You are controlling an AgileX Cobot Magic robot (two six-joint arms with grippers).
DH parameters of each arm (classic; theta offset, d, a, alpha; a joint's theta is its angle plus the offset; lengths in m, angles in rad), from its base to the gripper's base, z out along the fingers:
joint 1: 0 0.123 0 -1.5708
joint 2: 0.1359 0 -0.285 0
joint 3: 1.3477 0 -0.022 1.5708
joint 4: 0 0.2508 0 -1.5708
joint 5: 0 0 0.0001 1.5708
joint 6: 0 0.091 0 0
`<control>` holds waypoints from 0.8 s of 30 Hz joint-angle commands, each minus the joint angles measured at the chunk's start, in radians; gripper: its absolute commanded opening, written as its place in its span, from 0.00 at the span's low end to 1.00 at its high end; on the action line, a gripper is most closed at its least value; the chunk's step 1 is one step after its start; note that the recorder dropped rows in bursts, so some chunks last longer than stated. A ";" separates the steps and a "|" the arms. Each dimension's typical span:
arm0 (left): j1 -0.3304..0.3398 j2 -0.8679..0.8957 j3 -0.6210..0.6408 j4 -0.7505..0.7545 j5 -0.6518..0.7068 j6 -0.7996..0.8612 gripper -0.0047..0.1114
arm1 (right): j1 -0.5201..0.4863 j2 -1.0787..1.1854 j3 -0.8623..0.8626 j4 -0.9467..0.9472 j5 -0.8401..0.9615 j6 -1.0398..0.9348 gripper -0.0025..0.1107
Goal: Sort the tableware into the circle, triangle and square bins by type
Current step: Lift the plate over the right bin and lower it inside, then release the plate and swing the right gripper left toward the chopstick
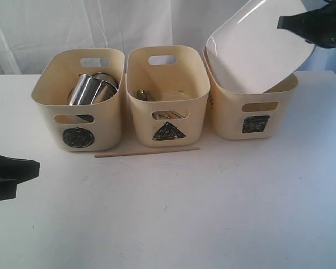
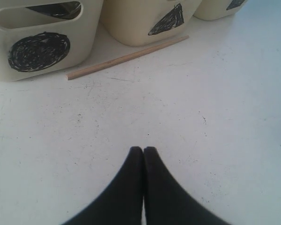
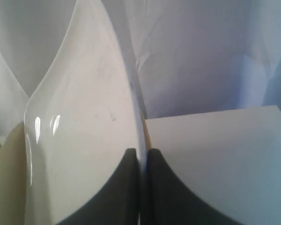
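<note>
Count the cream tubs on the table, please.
3, in a row: circle tub at the left, triangle tub in the middle, square tub at the right, below the tilted white plate. None seems hidden.

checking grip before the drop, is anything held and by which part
The right gripper pinches the white square plate by its rim, at the square bin; the left gripper holds nothing.

Three bins in a row on table (image 1: 185,213): circle bin (image 1: 47,120), triangle bin (image 1: 140,120), square bin (image 1: 229,120). Steel mugs (image 1: 87,89) in circle bin; cutlery (image 1: 143,94) in triangle bin. Plate (image 1: 257,50) tilted over square bin, lower edge inside, upper edge pinched by right end effector (image 1: 285,22). Chopstick (image 1: 147,151) flat before triangle bin. Left end effector (image 1: 33,166) low, far left.
</note>
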 commanded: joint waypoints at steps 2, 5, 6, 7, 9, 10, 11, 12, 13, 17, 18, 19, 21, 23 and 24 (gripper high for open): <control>0.001 -0.007 0.004 -0.012 0.012 -0.006 0.04 | -0.004 0.014 -0.027 0.007 0.047 -0.092 0.12; 0.001 -0.007 0.004 -0.012 0.014 -0.006 0.04 | -0.004 0.019 -0.050 0.007 0.108 -0.111 0.32; 0.001 -0.007 0.004 -0.012 0.014 -0.006 0.04 | -0.004 0.019 -0.059 0.009 0.108 -0.111 0.39; 0.001 -0.007 0.004 -0.012 0.014 -0.006 0.04 | -0.004 0.019 -0.067 0.011 0.110 -0.106 0.45; 0.001 -0.007 0.004 -0.012 0.014 -0.006 0.04 | -0.004 0.013 -0.079 0.011 0.125 -0.093 0.52; 0.001 -0.007 0.004 -0.012 0.014 -0.006 0.04 | -0.004 0.005 -0.088 0.011 0.144 -0.088 0.52; 0.001 -0.007 0.004 -0.012 0.014 -0.006 0.04 | -0.004 -0.002 -0.093 0.011 0.166 -0.083 0.52; 0.001 -0.007 0.004 -0.012 0.012 -0.006 0.04 | -0.004 -0.016 -0.098 0.011 0.195 -0.083 0.52; 0.001 -0.007 0.004 -0.012 0.012 -0.006 0.04 | -0.004 -0.032 -0.102 0.011 0.237 -0.083 0.52; 0.001 -0.007 0.004 -0.012 0.012 -0.006 0.04 | -0.002 -0.100 -0.102 0.011 0.465 -0.089 0.52; 0.001 -0.007 0.004 -0.012 0.012 -0.006 0.04 | -0.002 -0.117 -0.102 0.011 0.547 -0.116 0.52; 0.001 -0.007 0.004 -0.012 0.012 -0.006 0.04 | 0.001 -0.123 -0.102 0.011 0.636 -0.158 0.52; 0.001 -0.007 0.004 -0.012 0.012 -0.006 0.04 | 0.024 -0.126 -0.102 0.019 0.758 -0.271 0.52; 0.001 -0.007 0.004 -0.012 0.010 -0.006 0.04 | 0.055 -0.118 -0.102 0.034 0.796 -0.351 0.52; 0.001 -0.007 0.004 -0.012 0.010 -0.004 0.04 | 0.079 -0.109 -0.102 0.035 0.837 -0.396 0.52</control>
